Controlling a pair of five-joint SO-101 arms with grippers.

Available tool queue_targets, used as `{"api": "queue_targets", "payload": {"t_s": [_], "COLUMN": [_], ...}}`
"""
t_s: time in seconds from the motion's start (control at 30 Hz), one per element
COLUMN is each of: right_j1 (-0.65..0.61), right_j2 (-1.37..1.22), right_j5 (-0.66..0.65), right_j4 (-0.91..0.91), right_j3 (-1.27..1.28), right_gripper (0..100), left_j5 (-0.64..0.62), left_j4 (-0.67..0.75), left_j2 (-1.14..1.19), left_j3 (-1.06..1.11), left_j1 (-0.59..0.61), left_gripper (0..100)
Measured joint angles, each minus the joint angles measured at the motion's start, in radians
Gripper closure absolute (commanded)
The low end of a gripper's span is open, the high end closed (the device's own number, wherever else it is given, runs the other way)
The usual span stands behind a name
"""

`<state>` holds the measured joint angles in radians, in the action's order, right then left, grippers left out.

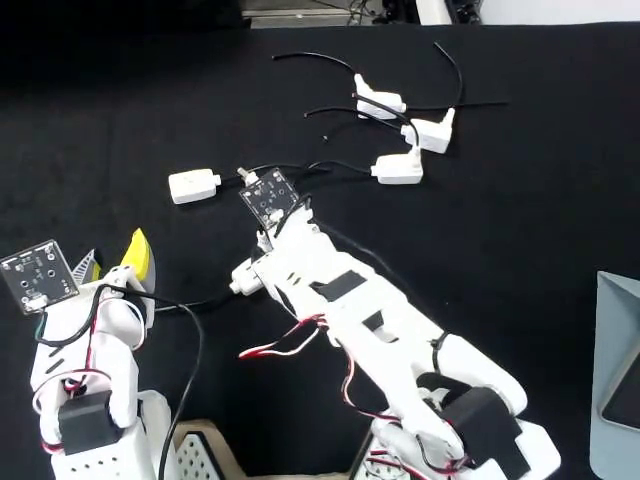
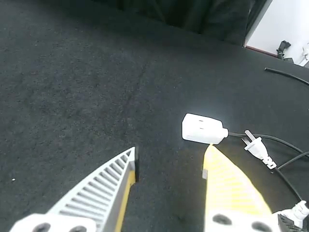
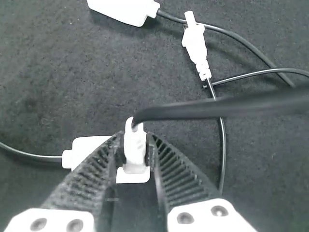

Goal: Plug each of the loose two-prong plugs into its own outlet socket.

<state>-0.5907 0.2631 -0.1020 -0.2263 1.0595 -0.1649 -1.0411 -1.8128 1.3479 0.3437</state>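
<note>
Right tool clamped on plug body; left tool wide open, empty. Plug likely light, rigid, slick; springy cord may twist it, so grip flat sides, not cord.

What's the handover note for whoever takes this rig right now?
Left hand: open, hovering just short of the near socket. The loose plug lies beside that socket's cord end, not inserted.
Right hand: shut on the held plug, right at the second socket. Cannot tell whether it is seated.
Far cluster: three corded white pieces at the table's far side, mating state unclear.
Done: nothing confirmed plugged.
Left: seat the held plug, then the loose plug, then check the far cluster.
</note>
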Motion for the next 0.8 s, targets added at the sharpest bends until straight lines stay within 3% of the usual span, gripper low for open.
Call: {"api": "queue_targets", "payload": {"t_s": [0.23, 0.53, 0.8], "right_j1": [-0.008, -0.083, -0.150], "right_j2": [0.198, 0.535, 0.806], "right_j5": [-0.002, 0.023, 0.025], "right_j4": [-0.080, -0.198, -0.269], "right_j3": [0.054, 0.158, 0.249], "right_gripper": [98.7, 98.7, 98.7], "left_j5": [0.000, 0.000, 0.097], "left_j4": [0.115, 0.330, 0.333], "left_j2": [-0.003, 0.002, 0.002], "left_j3": [0.034, 0.130, 0.132], "left_j1": [-0.005, -0.184, -0.391], "left_gripper": [77, 77, 77]}}
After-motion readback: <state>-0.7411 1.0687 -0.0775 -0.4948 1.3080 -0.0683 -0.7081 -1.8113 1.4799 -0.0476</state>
